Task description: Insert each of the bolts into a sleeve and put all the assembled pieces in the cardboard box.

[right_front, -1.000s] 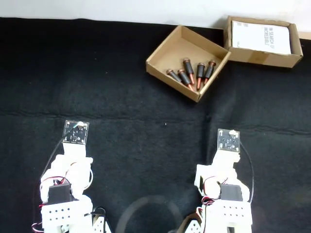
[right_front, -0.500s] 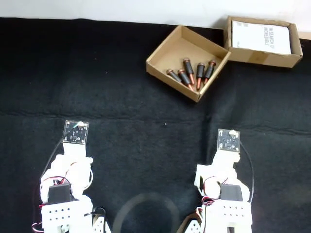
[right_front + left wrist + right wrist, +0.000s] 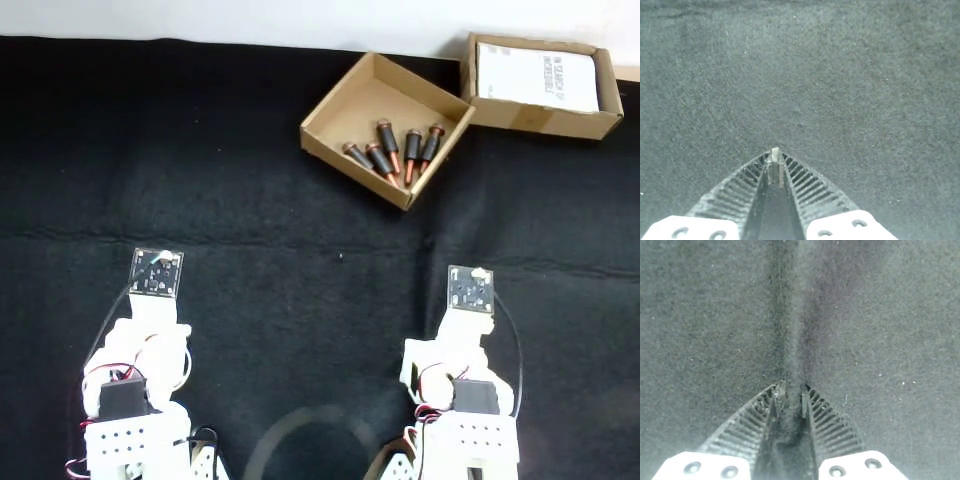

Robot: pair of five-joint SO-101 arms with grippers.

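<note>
Scanning high view: brown open cardboard box (image 3: 365, 100) holds 5 copper bolts in dark sleeves (image 3: 389, 150), long axes fanned at differing angles; box well ahead of arms, nearer right arm (image 3: 465, 380).
Left wrist view: left gripper (image 3: 775, 152) pressed together, empty, over black felt cloth (image 3: 840, 75).
Right wrist view: right gripper (image 3: 792, 387) parted by narrow gap, pinching a fold of the cloth.

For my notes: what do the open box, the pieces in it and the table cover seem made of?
Cardboard box: plain brown cardboard, matte, folded walls. Assembled pieces: probably copper-toned metal bolts, shiny at the ends, in dark matte sleeves, perhaps rubber or plastic. Table cover: black fabric, felt-like, fuzzy with creases.
</note>
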